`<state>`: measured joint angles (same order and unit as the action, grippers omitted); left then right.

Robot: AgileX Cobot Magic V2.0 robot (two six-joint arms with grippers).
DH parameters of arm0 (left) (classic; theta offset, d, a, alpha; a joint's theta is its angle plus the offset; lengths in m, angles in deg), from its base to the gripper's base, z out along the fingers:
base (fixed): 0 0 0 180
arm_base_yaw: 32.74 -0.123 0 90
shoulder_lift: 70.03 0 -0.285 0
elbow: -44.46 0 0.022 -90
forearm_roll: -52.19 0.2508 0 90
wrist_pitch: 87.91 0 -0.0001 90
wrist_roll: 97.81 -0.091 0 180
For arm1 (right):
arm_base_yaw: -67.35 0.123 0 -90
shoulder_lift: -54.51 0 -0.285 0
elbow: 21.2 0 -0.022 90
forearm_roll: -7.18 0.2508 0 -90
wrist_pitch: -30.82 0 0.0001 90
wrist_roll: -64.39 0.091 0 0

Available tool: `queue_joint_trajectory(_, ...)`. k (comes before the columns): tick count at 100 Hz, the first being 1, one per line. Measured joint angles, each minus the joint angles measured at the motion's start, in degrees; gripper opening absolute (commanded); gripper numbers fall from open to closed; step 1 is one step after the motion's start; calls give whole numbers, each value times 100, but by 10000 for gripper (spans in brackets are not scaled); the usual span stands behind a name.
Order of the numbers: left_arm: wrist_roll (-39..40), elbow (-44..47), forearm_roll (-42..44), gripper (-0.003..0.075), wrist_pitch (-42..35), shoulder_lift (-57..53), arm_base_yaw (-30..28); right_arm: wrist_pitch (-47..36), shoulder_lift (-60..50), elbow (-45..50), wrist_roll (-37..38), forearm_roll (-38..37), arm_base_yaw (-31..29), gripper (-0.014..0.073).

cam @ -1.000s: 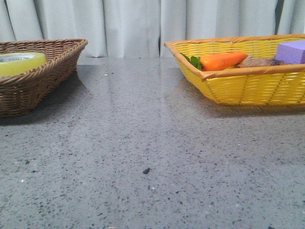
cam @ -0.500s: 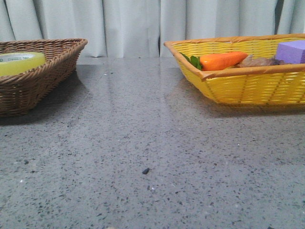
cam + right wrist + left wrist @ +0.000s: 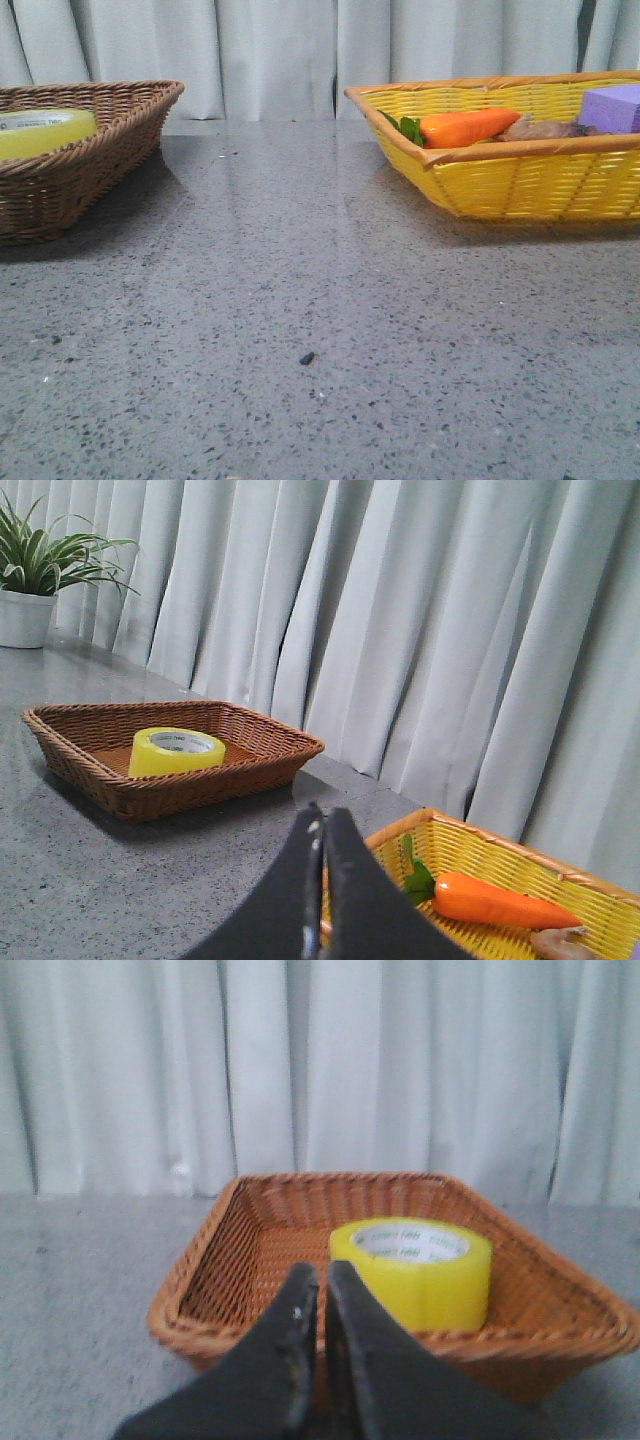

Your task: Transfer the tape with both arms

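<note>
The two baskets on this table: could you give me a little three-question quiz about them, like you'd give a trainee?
1. True or false: the tape lies in the yellow basket.
2. Which thing shares a basket with the carrot? A) a purple block B) the tape C) a potted plant
3. Fill in: both grippers, left and right, have their jaws ____.

Key:
1. False; it lies flat in the brown basket, white core facing up.
2. A.
3. Shut, holding nothing.
</note>
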<state>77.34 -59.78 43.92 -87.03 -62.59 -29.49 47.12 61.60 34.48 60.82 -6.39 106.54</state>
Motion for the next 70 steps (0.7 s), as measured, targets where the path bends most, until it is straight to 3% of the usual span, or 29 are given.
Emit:
queue_joint_trajectory(30, 745, 154, 652, -21, 1724, 0, -214, 10, 0, 0, 0, 0, 0, -66)
queue_joint_trajectory(70, 792, 154, 720, -21, 1806, 0, -214, 10, 0, 0, -3, 0, 0, -66)
